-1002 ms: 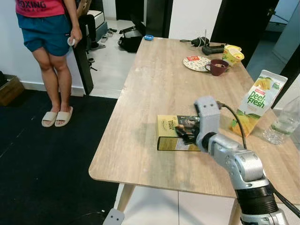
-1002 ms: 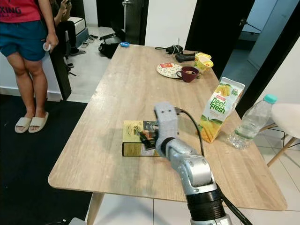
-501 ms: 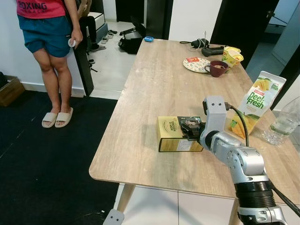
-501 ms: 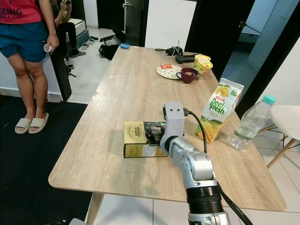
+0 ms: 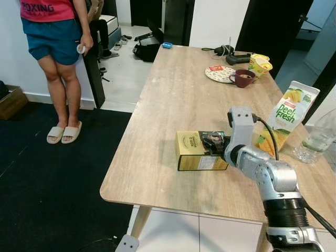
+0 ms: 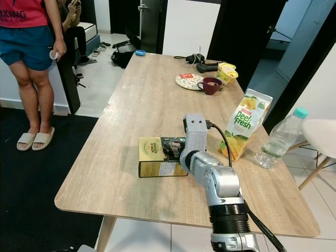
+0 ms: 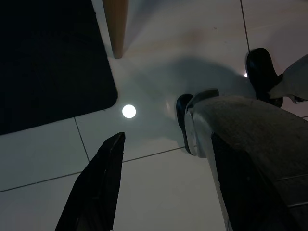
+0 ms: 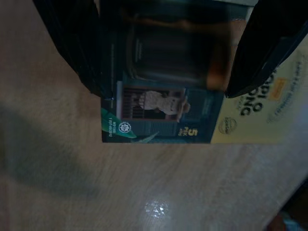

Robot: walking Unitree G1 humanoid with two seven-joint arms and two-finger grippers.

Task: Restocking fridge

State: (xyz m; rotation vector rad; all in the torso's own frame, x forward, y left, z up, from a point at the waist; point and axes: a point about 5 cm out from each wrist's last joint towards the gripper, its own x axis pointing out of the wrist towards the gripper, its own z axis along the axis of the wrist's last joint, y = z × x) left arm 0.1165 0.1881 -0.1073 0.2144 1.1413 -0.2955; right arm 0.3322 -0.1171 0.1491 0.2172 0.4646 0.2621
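A flat yellow and dark green box (image 5: 195, 150) lies on the wooden table (image 5: 168, 94) near its front edge. My right gripper (image 5: 213, 143) reaches in from the right and sits over the box's dark end. In the right wrist view its two black fingers (image 8: 72, 43) stand apart above the box's top face (image 8: 163, 106), with the printed picture showing between them, so it is open. My left gripper (image 7: 159, 192) hangs low beside the table leg (image 7: 115, 26), its fingers (image 7: 96, 192) spread over white floor tiles.
A tall Peel Fresh juice carton (image 5: 286, 118) and a clear water bottle (image 5: 317, 136) stand just right of my arm. Farther back are a plate (image 5: 218, 71), a maroon mug (image 5: 243, 76) and a yellow cup (image 5: 261, 62). A person (image 5: 55, 37) stands at the left on a dark rug (image 5: 42, 184).
My right wrist has swung a little to the right and away from the front edge, so the fingers sit farther back on the box's dark end. The box stays in place.
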